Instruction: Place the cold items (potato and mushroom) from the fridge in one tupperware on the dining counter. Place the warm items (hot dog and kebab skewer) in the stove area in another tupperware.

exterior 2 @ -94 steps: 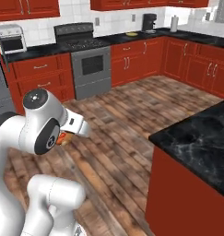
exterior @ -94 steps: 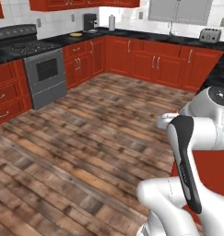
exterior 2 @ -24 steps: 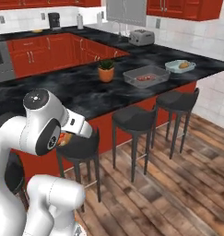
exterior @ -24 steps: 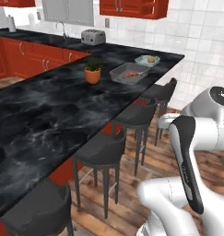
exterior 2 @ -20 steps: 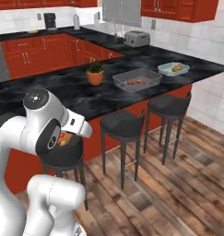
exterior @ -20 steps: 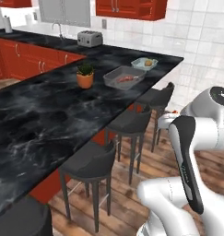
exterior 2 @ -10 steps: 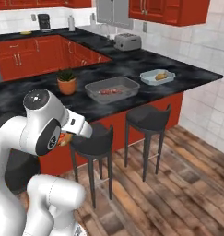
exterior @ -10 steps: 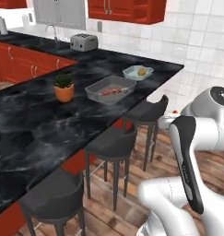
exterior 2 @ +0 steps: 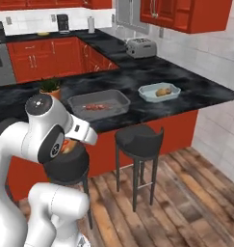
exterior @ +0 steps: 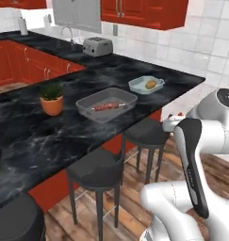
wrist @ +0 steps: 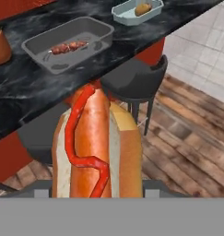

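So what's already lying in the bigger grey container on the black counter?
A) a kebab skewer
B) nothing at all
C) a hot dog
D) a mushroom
A: a kebab skewer lies in the grey container beside the potted plant, while the hot dog is up close in the hand view, held in the robot's fingers, and the smaller pale container holds a yellowish-brown item.

Ketchup-striped hot dog point(wrist: 97, 147) (held), kebab skewer point(wrist: 67, 47) in grey tupperware point(wrist: 44, 57)

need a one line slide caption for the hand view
Gripper holds a hot dog short of the counter, where the grey tupperware already holds the kebab skewer.
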